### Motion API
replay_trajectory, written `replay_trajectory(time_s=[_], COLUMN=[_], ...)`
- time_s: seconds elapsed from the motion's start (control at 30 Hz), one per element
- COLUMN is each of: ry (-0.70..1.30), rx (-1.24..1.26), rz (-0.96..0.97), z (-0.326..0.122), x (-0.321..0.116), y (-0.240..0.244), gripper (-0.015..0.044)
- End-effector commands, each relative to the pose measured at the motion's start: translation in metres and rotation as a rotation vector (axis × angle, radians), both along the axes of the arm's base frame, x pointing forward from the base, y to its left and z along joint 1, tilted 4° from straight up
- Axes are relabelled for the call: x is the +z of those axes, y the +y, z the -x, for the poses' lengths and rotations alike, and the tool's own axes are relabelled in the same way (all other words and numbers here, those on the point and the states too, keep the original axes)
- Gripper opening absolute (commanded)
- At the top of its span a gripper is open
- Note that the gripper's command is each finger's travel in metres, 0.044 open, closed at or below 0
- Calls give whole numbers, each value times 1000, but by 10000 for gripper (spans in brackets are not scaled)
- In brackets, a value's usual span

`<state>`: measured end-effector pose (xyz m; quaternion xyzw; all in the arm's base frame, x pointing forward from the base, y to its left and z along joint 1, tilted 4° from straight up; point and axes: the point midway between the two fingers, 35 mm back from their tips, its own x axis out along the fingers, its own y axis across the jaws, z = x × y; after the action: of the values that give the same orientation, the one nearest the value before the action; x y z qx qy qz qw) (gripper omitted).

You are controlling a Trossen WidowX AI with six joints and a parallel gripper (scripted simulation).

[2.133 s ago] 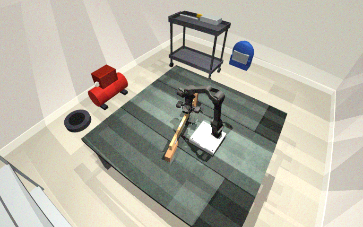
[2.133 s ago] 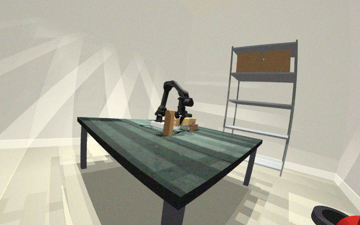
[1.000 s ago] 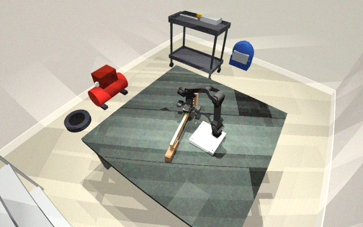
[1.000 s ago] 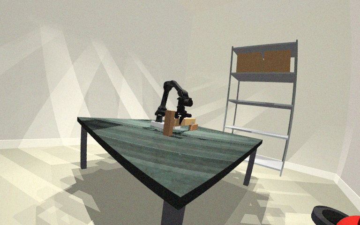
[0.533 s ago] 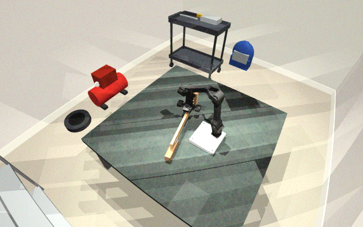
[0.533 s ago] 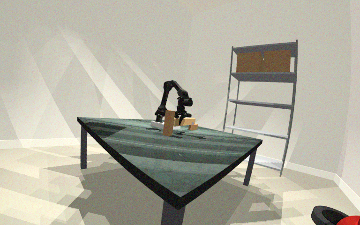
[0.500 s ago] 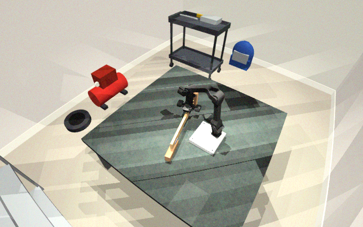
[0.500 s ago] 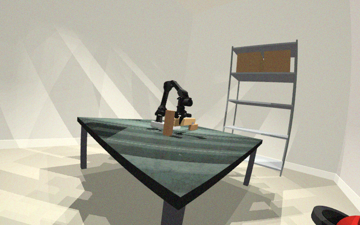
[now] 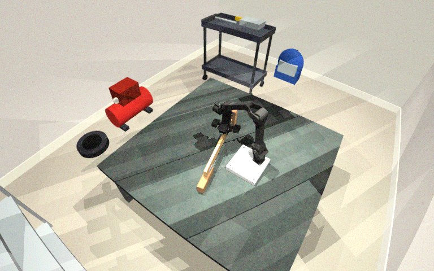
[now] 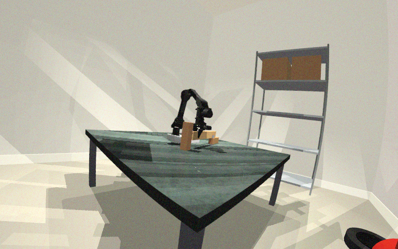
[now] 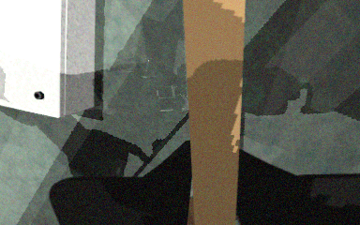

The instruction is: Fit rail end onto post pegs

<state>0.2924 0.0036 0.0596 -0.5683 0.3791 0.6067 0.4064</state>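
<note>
Wooden rail (image 11: pixel 215 117) fills the wrist view; gripper (image 9: pixel 225 129) apparently clamps it overhead.

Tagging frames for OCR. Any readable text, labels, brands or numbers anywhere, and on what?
None readable in any view.
Cardboard boxes on the shelf unit: plain faces, no print.
Red compressor, blue welding helmet, cart: no markings.
White base plate: only a dark hole, no lettering.
Rail, held in the gripper: bare wood.

pale walls, beige floor, grey shelving unit (image 10: pixel 288 115), dark cart (image 9: pixel 237 49)
</note>
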Motion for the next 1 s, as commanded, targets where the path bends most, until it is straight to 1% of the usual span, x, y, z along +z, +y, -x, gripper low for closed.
replay_trajectory(time_s=[0.0,0.97], ry=[-12,-12], rx=[0,0], rz=[3,4], z=[-4,-7], x=[2,2], y=[-2,-11], gripper=[0,0])
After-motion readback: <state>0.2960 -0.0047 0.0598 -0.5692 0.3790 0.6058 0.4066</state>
